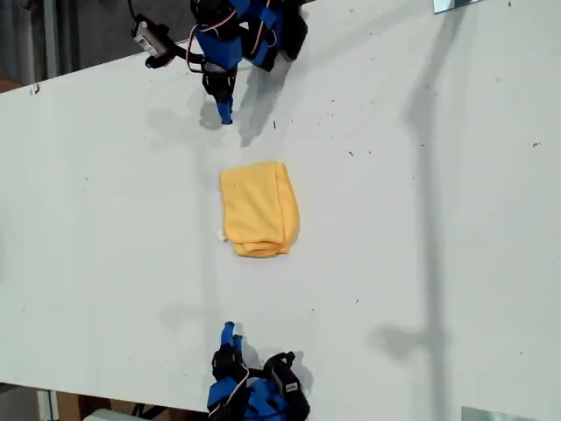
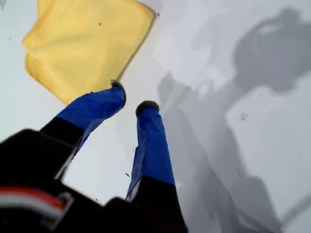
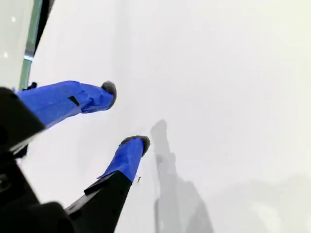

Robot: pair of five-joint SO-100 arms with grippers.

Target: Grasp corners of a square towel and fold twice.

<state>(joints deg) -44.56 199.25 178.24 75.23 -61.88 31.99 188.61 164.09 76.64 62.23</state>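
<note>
The yellow-orange towel lies folded into a small rectangle in the middle of the white table. Its white tag sticks out at the exterior view's left edge of the cloth. My first gripper, on the arm at the exterior view's top, points at the towel from a short distance away. In the first wrist view the towel lies just beyond my first gripper, which is narrowly open and empty. My second gripper, at the exterior view's bottom, is apart from the cloth. Seen close, my second gripper is open over bare table.
Both blue arm bases stand on the table, one at the exterior view's top and one at its bottom. A table edge shows in the second wrist view. Long shadows cross the table at the exterior view's right.
</note>
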